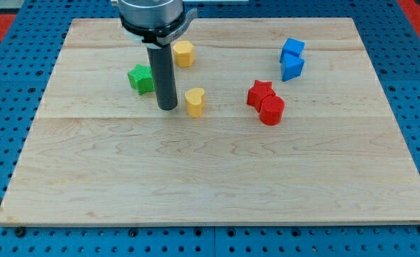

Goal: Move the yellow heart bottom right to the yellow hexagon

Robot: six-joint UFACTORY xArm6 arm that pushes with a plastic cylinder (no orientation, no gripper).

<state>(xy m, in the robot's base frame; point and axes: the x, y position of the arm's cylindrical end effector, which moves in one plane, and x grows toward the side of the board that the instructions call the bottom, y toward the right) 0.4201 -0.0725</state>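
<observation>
The yellow heart (195,101) lies on the wooden board a little above the middle. The yellow hexagon (183,53) sits above it, near the view's top, slightly to the left. My tip (167,108) rests on the board just left of the yellow heart, with a small gap between them. The rod rises from there and partly covers the space between the hexagon and the green star.
A green star (142,78) lies left of the rod. A red star (260,93) and a red cylinder (272,111) touch each other right of the heart. Two blue blocks (292,58) sit at the upper right. The wooden board (210,178) lies on a blue pegboard.
</observation>
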